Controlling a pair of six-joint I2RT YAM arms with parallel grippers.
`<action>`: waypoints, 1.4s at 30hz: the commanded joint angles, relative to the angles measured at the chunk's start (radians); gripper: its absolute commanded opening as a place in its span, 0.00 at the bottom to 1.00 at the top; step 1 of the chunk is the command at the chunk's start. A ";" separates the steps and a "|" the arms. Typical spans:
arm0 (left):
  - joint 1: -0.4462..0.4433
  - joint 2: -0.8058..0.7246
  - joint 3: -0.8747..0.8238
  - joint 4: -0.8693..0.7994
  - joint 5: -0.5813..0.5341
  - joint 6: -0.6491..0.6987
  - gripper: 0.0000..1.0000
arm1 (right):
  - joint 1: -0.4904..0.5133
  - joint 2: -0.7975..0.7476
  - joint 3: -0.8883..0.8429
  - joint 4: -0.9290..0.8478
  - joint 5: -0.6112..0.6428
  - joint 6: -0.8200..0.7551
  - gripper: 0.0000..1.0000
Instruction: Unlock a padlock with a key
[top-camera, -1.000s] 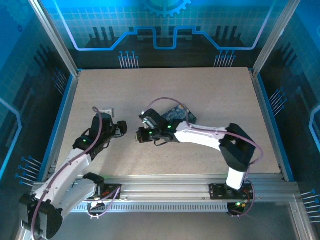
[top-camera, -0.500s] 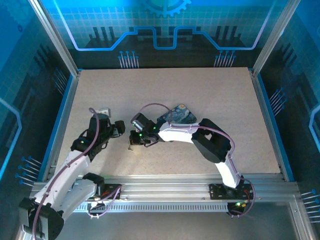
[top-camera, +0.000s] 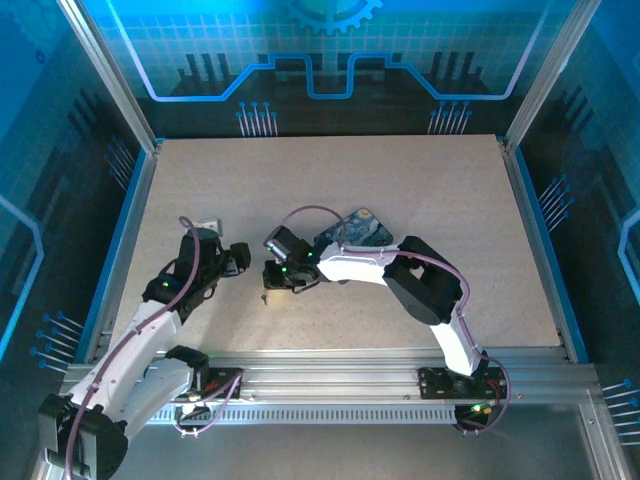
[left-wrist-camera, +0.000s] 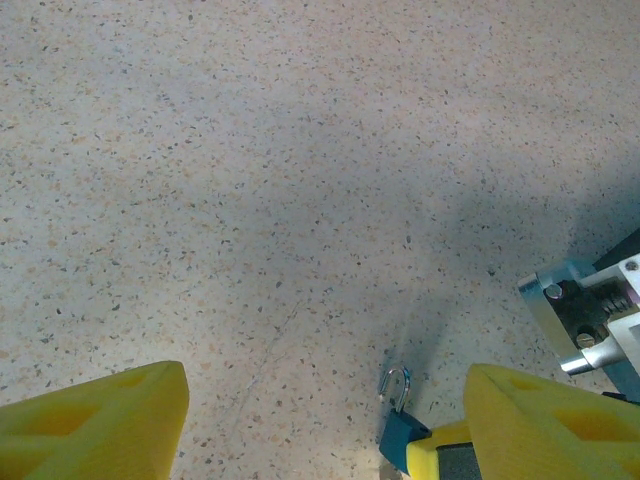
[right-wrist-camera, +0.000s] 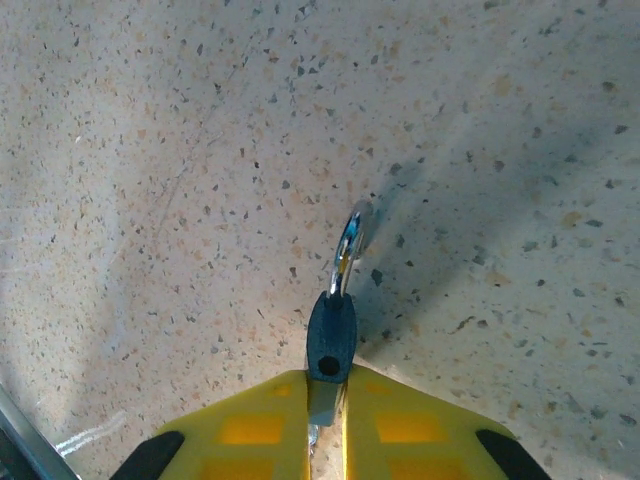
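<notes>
Right wrist: right claw (right-wrist-camera: 325, 388) pinches padlock (right-wrist-camera: 331, 335); left claw (left-wrist-camera: 326, 405) spread; box (top-camera: 362, 228) nearby.

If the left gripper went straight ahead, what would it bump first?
Probably the padlock the right gripper holds, right ahead of the open left gripper; depth is unclear, so maybe the table.

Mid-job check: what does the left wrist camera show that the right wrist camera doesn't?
Left wrist: the left gripper open over the table, with the right arm's metal bracket at the right edge. Right wrist: the right gripper shut on the padlock, its shackle seen edge-on. Both: the padlock and the speckled table.
</notes>
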 joint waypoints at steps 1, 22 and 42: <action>0.010 -0.008 -0.010 -0.008 0.006 0.010 0.74 | -0.009 0.019 0.018 -0.053 0.029 -0.017 0.15; 0.010 -0.019 0.001 -0.009 0.025 0.037 0.77 | -0.001 -0.180 -0.026 -0.142 0.162 -0.102 0.26; 0.009 0.096 0.105 0.007 0.122 0.086 0.99 | -0.307 -0.842 -0.368 -0.262 0.447 -0.368 0.91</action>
